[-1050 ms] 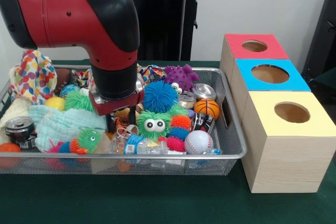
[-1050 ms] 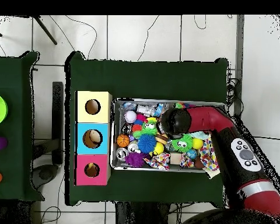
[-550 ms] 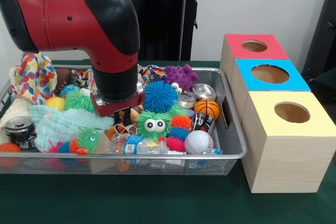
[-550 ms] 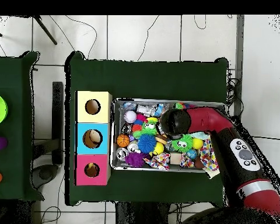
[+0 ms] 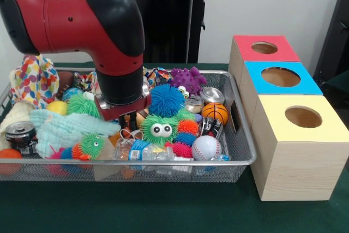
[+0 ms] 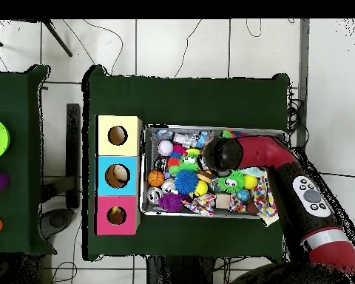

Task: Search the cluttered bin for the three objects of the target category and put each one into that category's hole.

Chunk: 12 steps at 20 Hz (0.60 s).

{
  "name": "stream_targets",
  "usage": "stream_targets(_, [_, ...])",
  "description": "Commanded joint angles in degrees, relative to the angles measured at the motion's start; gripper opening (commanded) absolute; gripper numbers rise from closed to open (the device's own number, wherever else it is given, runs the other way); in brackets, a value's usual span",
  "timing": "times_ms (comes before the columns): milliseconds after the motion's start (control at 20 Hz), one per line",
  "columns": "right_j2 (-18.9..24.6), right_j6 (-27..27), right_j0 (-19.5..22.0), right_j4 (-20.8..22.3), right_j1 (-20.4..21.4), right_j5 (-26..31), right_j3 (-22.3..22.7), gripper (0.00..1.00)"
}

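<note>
Front view: a wire mesh bin (image 5: pixel 240 156) sits on a green table, packed with toys and oddments. A red and black robot arm (image 5: pixel 82 23) reaches down into the middle of the bin. Its gripper (image 5: pixel 130 121) is low among the clutter, just left of a green fuzzy toy with big eyes (image 5: pixel 159 129). The fingers show below the wrist, closed together, but whether they hold anything cannot be told. Around it lie a blue spiky ball (image 5: pixel 166 100), a purple spiky toy (image 5: pixel 187 80), a small basketball (image 5: pixel 215 112), a baseball (image 5: pixel 206 148), a tin can (image 5: pixel 210 95), a crushed can (image 5: pixel 20 135), a pale blue cloth (image 5: pixel 68 128) and a patterned cloth (image 5: pixel 34 78). To the right of the bin stand three wooden boxes in a row, each with a round hole on top: red (image 5: pixel 264 48) farthest, blue (image 5: pixel 280 77) in the middle, yellow (image 5: pixel 303 117) nearest. They stand close beside the bin, likely so each find can be carried over quickly. The target category is not shown, so its three objects cannot be singled out.

Overhead view: the bin (image 6: pixel 214 214) lies beside the same three boxes (image 6: pixel 118 175). The arm (image 6: pixel 276 166) crosses the bin's right half, its dark wrist (image 6: pixel 220 154) covering the gripper.
</note>
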<state>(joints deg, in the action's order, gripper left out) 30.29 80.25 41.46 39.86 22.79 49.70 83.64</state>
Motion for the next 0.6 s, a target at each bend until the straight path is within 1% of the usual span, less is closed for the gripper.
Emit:
stream_targets(50, [0.8, -7.1, -0.9, -2.6, 4.6, 8.3, 0.3, 0.00])
stream_targets(250, [0.6, -6.7, -2.3, -3.8, 6.8, 11.3, -0.1, 0.00])
stream_targets(600, [-0.3, -6.0, -3.6, -4.2, 8.8, 13.5, 0.0, 0.00])
